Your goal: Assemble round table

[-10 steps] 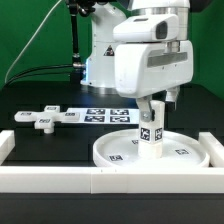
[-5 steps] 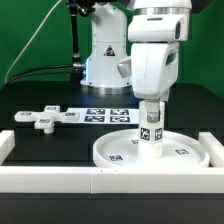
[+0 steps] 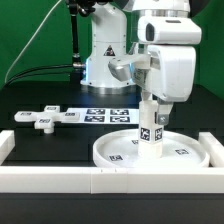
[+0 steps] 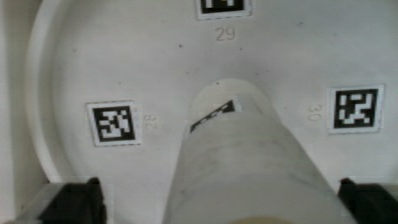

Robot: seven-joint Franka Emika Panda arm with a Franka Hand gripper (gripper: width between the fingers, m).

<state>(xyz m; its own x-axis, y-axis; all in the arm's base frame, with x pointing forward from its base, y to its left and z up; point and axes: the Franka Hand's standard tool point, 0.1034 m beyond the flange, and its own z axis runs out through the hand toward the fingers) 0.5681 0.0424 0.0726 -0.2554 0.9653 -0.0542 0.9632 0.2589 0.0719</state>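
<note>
- Black finger pads of our gripper [image 4: 210, 200] show at both lower corners of the wrist view, spread wide, one on each side of the leg [image 3: 149, 126] and touching neither side of it. We hold nothing.
- Between those fingers, the short cylindrical leg runs away from the wrist camera toward the round disc [image 3: 115, 152]. In the exterior view it stands upright at about the middle of the disc, tagged faces toward the camera.
- We cannot tell whether the leg is screwed home or only resting in its seat; the joint is hidden behind the disc's rim.
- Around the leg, the disc lies flat just inside the white border wall [image 3: 60, 178], its own tags facing up.
- Farther from the leg, toward the exterior view's left, the cross-shaped base [image 3: 40, 118] lies on the black table [image 3: 30, 100], with the marker board [image 3: 100, 115] between it and the leg.
- Risks, as we judge them: if we close off-centre, one finger meets the leg first and tips it or cross-threads it.
- If we turn the leg, the disc could spin with it or slide against the wall, since nothing visible pins it.
- If we lift away at a slant, a finger could catch the leg's top and knock it over.
</note>
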